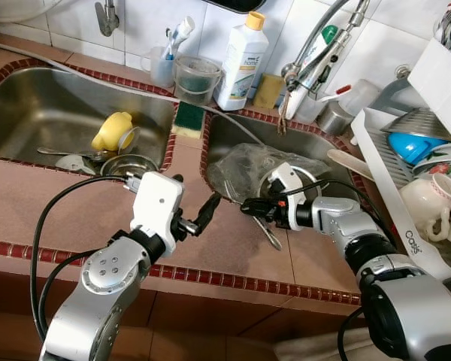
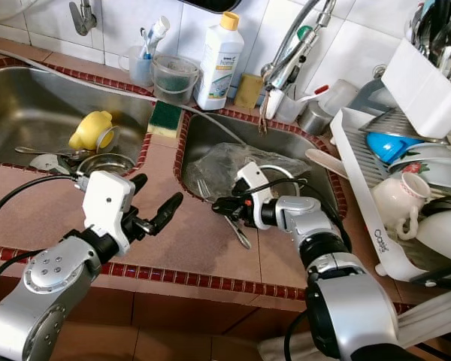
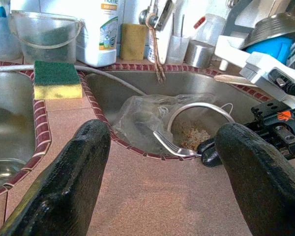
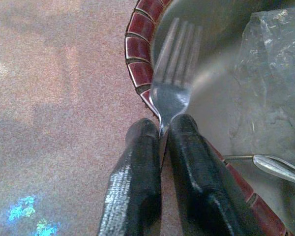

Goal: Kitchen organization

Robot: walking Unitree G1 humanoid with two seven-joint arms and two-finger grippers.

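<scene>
Pinching the fork (image 4: 173, 83) only at its thin neck, the right gripper (image 4: 163, 129) risks letting it swivel and drop into the right sink (image 1: 233, 135), while the left gripper (image 3: 162, 162) hovers with fingers spread.

I stand in a home kitchen: a double steel sink (image 1: 52, 113), tiled wall (image 1: 135, 22), dish rack (image 1: 406, 226) and detergent bottle (image 1: 240, 60).

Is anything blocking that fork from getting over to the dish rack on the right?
The right gripper holds the fork at the right sink's near rim. Toward the dish rack lie a crumpled plastic bag and a wire strainer, both low in the basin.
</scene>
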